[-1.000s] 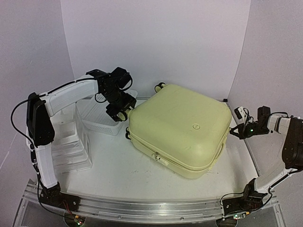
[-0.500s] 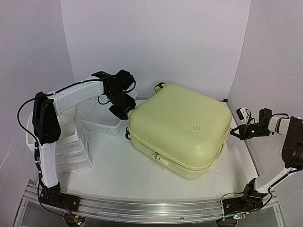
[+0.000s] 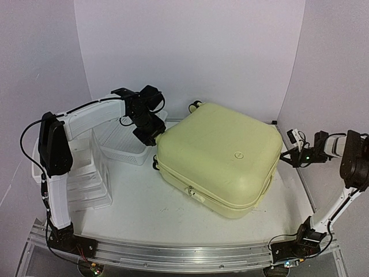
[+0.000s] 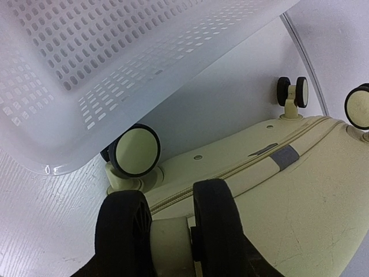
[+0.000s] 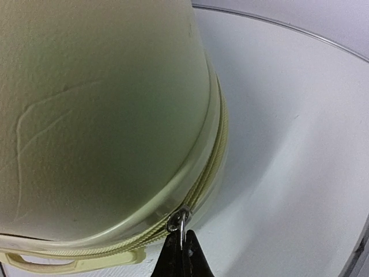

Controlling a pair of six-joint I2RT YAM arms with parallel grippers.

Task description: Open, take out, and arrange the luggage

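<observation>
The pale yellow luggage (image 3: 219, 156) lies flat and closed in the middle of the table. My left gripper (image 3: 149, 137) is at its back left corner, shut around a black-and-cream double wheel (image 4: 170, 236) that fills the bottom of the left wrist view. Another wheel (image 4: 135, 150) and the zipper seam (image 4: 230, 176) show beyond it. My right gripper (image 3: 286, 154) is at the luggage's right side. In the right wrist view its tips (image 5: 183, 248) are pinched on the metal zipper pull (image 5: 181, 222) at the seam of the shell (image 5: 98, 115).
A white mesh basket (image 3: 121, 144) stands just left of the luggage, close over the left gripper (image 4: 86, 69). A white plastic drawer organizer (image 3: 86, 179) is at the left edge. A curved white wall rings the table, close behind the right gripper.
The left arm shifted a little to the right and then held still at the wheel. The right gripper moved slightly back along the luggage's right side with the zipper pull.
</observation>
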